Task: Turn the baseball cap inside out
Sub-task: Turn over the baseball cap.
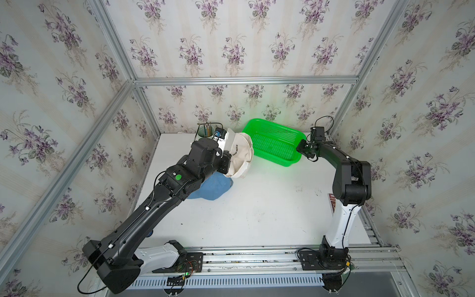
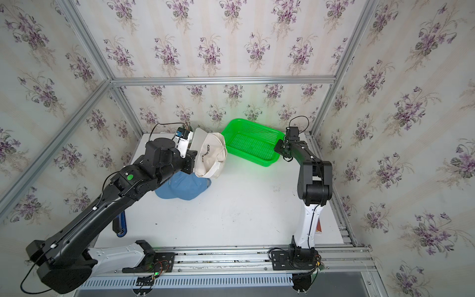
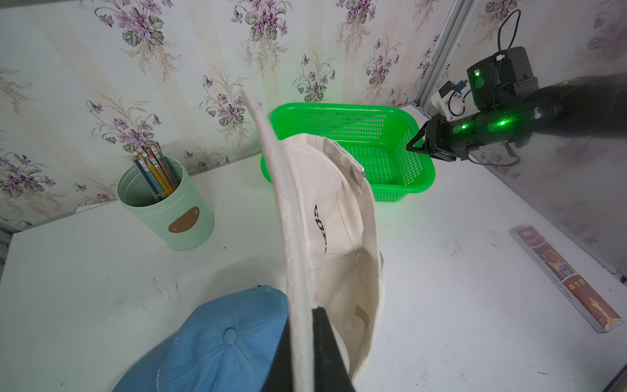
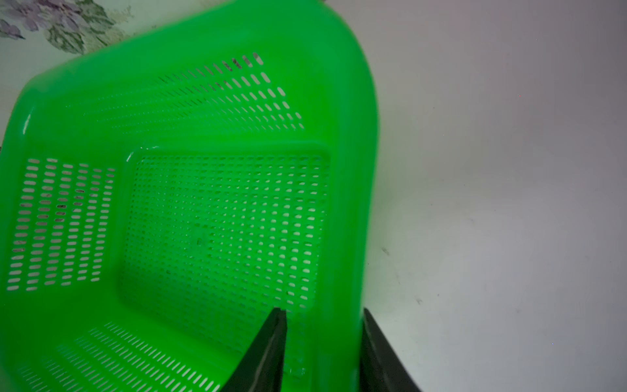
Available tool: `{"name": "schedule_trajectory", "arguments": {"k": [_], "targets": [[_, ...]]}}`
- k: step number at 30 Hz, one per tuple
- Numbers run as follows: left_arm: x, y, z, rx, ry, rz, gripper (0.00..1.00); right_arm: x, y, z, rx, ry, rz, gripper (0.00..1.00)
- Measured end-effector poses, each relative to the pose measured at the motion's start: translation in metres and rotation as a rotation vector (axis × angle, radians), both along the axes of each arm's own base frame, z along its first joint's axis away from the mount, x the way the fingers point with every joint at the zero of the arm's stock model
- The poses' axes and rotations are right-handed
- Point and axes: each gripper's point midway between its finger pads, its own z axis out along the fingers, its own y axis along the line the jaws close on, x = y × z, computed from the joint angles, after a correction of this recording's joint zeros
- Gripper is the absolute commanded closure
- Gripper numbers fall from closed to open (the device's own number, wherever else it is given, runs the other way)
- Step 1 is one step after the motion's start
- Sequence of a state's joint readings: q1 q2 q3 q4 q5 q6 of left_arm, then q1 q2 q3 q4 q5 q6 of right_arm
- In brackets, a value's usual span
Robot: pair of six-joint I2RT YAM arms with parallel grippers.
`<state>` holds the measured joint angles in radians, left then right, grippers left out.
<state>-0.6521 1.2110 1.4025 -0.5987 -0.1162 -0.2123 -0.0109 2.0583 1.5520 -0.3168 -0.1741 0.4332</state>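
Note:
A cream baseball cap [image 1: 240,154] [image 2: 209,154] [image 3: 339,220] with black lettering hangs in the air above the table's back left. My left gripper [image 3: 303,317] is shut on its stiff brim, which stands edge-on between the jaws. Its crown sags beside the brim. A blue cap [image 1: 213,189] [image 2: 185,189] [image 3: 217,342] lies crown up on the table, under my left wrist. My right gripper [image 4: 322,310] [image 1: 302,147] stands open astride the rim of the green basket [image 4: 349,169], one finger inside and one outside.
The green perforated basket [image 1: 280,131] [image 2: 254,128] [image 3: 339,122] has nothing in it and sits at the back. A mint cup of pencils [image 3: 166,210] stands in the back left corner. A flat printed box [image 3: 570,281] lies along the right edge. A blue-handled tool [image 2: 120,226] lies at the left edge.

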Motion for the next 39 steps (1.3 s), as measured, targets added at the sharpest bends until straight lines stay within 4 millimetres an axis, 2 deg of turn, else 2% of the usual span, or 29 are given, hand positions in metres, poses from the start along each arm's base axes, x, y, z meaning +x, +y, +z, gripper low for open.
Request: {"name": "schedule_trajectory", "arguments": {"k": [3, 5, 8, 9, 11, 14, 18, 22, 25, 30, 39], "targets": [[-0.002, -0.001, -0.004, -0.010, 0.026, -0.004, 1.00, -0.017, 0.000, 0.008, 0.000, 0.000, 0.007, 0.51], [-0.002, -0.002, -0.007, -0.016, 0.037, 0.002, 1.00, -0.030, 0.000, 0.028, -0.003, -0.034, 0.005, 0.49], [0.002, 0.000, -0.014, 0.003, 0.051, 0.028, 1.00, -0.046, 0.003, 0.069, -0.021, -0.136, 0.002, 0.47], [0.005, 0.002, -0.018, 0.014, 0.054, 0.043, 1.00, -0.053, 0.008, 0.082, -0.023, -0.173, 0.012, 0.47], [0.009, 0.005, -0.023, 0.033, 0.058, 0.072, 1.00, -0.065, 0.020, 0.096, -0.020, -0.220, 0.036, 0.47], [0.017, 0.012, -0.034, 0.071, 0.060, 0.124, 1.00, -0.091, 0.048, 0.095, 0.008, -0.242, 0.078, 0.46], [0.028, 0.013, -0.046, 0.106, 0.055, 0.174, 1.00, -0.138, 0.107, 0.088, 0.094, -0.250, 0.164, 0.44], [0.035, 0.005, -0.052, 0.127, 0.036, 0.211, 1.00, -0.169, 0.167, 0.109, 0.179, -0.309, 0.231, 0.44], [0.038, -0.004, -0.055, 0.139, 0.015, 0.233, 1.00, -0.181, 0.197, 0.116, 0.247, -0.321, 0.224, 0.44], [0.041, -0.019, -0.051, 0.164, -0.033, 0.275, 1.00, -0.194, 0.245, 0.105, 0.331, -0.265, 0.211, 0.42], [0.044, -0.028, -0.052, 0.202, -0.075, 0.321, 1.00, -0.183, 0.285, 0.108, 0.418, -0.260, 0.165, 0.41]]}}
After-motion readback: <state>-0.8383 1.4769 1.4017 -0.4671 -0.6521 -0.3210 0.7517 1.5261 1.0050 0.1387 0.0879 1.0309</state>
